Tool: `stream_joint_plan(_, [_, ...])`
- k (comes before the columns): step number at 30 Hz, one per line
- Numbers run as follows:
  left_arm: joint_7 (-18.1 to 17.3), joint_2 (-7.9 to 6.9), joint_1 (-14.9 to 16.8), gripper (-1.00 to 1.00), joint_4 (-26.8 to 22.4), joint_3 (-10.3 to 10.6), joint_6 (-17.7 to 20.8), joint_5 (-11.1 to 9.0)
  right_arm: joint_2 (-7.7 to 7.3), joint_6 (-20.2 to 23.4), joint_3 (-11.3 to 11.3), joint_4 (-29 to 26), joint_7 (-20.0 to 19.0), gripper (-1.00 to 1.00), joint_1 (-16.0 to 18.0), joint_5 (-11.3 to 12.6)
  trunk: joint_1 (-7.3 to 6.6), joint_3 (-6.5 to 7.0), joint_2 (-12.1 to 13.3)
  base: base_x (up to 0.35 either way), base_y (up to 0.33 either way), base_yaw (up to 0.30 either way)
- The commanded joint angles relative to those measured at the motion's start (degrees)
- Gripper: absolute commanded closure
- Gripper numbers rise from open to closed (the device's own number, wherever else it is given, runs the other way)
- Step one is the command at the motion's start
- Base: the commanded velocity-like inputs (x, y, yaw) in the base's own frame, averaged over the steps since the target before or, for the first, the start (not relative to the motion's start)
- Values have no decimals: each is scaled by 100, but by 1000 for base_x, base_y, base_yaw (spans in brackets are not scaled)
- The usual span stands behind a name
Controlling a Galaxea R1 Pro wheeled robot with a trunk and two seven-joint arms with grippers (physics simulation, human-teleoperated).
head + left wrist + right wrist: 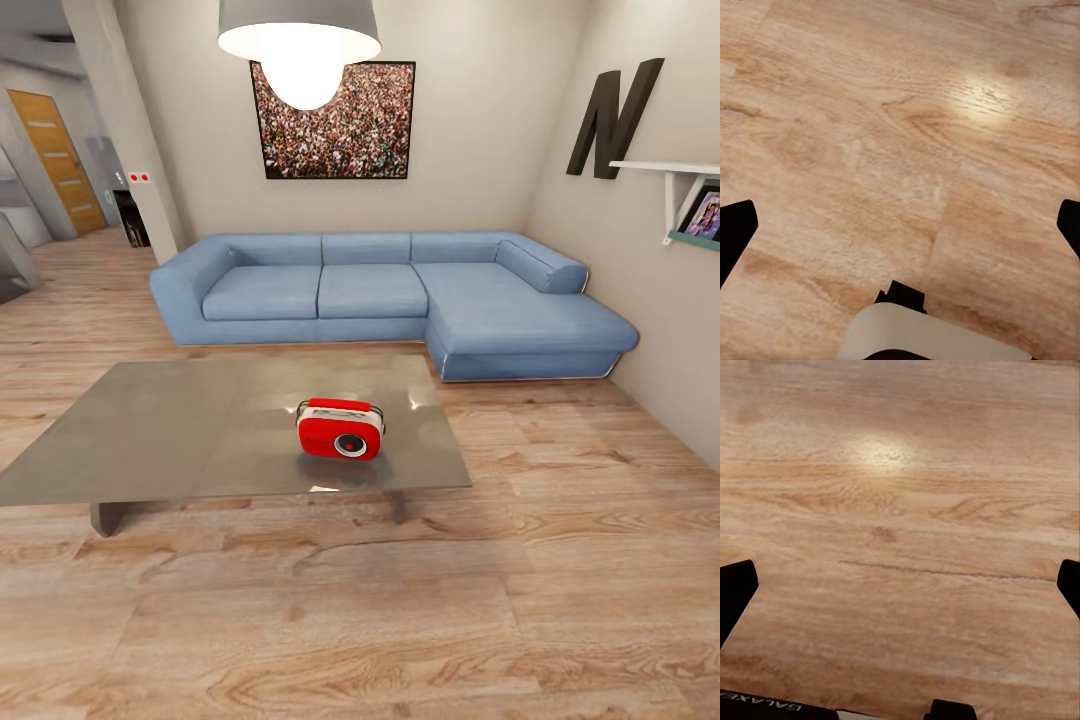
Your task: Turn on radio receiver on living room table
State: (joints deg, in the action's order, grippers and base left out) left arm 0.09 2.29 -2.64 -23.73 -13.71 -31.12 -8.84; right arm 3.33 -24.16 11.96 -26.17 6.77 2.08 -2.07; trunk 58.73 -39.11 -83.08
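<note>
The living room is seen from the head view, with a wood plank floor (400,620) spread across it. A blue sofa (400,295) is set against the far wall, and a crowd photo (335,120) is hung above it. A grey lamp (298,40) is hung from the ceiling and is lit. The low table (150,430) is placed in front of the sofa, with a shiny grey-brown top. The radio receiver (340,429) is stood upright on the table, toward its right and near edge, with its round dial faced toward the robot.

The step in hand is judged to be the drive up to the table, since a wide strip of floor is left between the robot and the table. Next, the robot needs to be brought close to the near edge, and then one arm needs to be raised and reached out to the radio's face.

In the left wrist view, the left gripper (900,229) is held wide open over bare floor, with nothing held. In the right wrist view, the right gripper (900,589) is spread wide too, and nothing is held.

A big dark letter N (612,115) is fixed on the right wall. Part of the word GALAXEA (757,703) is read, flipped, in the right wrist view.
</note>
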Motion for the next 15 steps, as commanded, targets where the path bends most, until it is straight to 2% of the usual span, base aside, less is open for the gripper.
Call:
stream_joint_plan(1, [0,0,0,-100,0,0,0,2,0,0,35,-1,0,-100,0,-4,0,0,0,0,0,0])
stream_joint_plan(15, [0,-4,0,-100,0,0,27,14,-6,-18,65,-2,26,-100,3,18,0,0,0,0,0,0])
